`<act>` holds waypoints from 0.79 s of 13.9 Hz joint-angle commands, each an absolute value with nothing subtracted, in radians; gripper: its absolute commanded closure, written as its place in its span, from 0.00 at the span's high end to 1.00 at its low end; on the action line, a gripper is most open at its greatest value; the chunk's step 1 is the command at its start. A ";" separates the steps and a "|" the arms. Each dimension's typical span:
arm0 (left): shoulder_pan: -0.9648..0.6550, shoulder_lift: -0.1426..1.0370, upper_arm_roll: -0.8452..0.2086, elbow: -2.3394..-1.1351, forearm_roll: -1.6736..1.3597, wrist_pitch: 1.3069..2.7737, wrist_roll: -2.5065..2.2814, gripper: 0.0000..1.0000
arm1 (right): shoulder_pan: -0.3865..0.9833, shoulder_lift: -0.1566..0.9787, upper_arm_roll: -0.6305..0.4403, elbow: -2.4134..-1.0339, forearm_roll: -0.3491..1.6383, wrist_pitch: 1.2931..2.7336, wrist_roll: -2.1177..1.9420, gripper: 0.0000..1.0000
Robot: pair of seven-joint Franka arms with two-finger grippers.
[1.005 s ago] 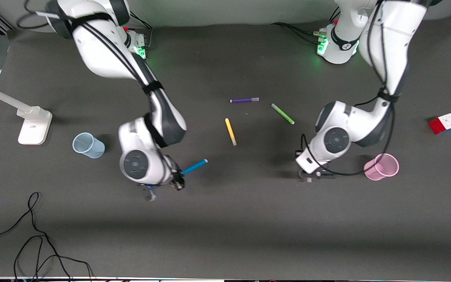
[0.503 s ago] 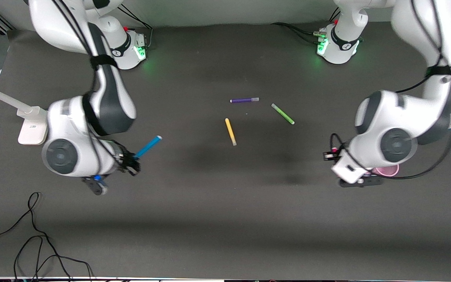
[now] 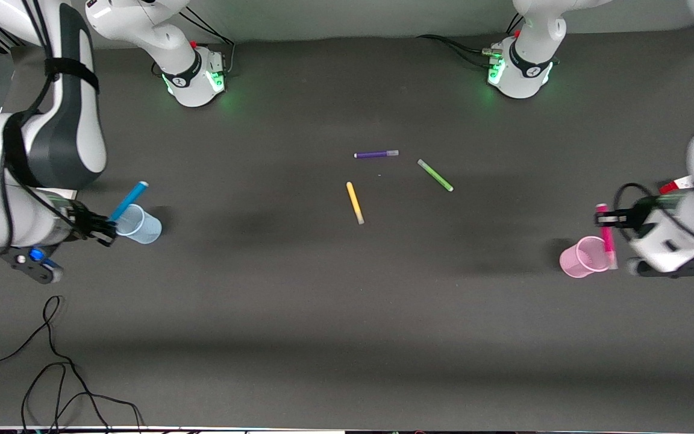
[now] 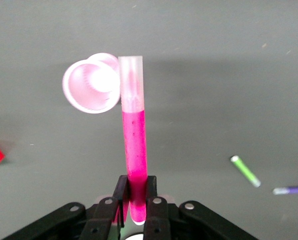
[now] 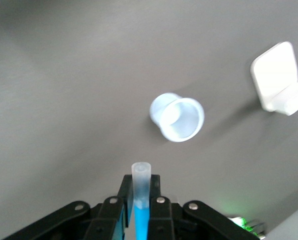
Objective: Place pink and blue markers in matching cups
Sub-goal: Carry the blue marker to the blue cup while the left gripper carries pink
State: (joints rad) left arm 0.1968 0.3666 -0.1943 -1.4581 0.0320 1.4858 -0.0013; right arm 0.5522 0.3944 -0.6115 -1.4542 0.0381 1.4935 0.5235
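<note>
My right gripper is shut on the blue marker, held tilted in the air with its upper end over the pale blue cup. In the right wrist view the marker's greyish end sticks out between the jaws, apart from the blue cup. My left gripper is shut on the pink marker, which hangs beside the pink cup. In the left wrist view the pink marker points from the jaws to the pink cup's rim.
A yellow marker, a green marker and a purple marker lie mid-table. A red cube shows by the left arm. A white stand is near the blue cup. Black cables lie at the table's near edge.
Both arms swung outward. The right gripper carried the blue marker to the blue cup at its end of the table. The left gripper carried the pink marker past the pink cup.
</note>
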 commanded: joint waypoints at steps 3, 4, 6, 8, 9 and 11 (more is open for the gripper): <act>0.236 0.432 -0.201 -1.416 0.074 1.367 0.086 0.00 | 0.568 0.380 -0.735 -1.546 -0.026 1.580 0.279 0.00; 0.235 0.464 -0.201 -1.390 0.084 1.318 0.087 0.00 | 0.566 0.379 -0.748 -1.572 -0.055 1.612 0.276 0.00; 0.235 0.549 -0.201 -1.313 0.095 1.206 0.086 0.00 | 0.568 0.379 -0.750 -1.633 -0.081 1.693 0.276 0.00; 0.233 0.610 -0.201 -1.258 0.116 1.148 0.086 0.00 | 0.566 0.383 -0.750 -1.657 -0.081 1.742 0.276 0.00; 0.233 0.635 -0.201 -1.247 0.126 1.134 0.086 0.00 | 0.563 0.387 -0.750 -1.667 -0.081 1.759 0.275 0.00; 0.233 0.685 -0.201 -1.227 0.146 1.129 0.086 0.00 | 0.563 0.397 -0.750 -1.716 -0.107 1.819 0.275 0.00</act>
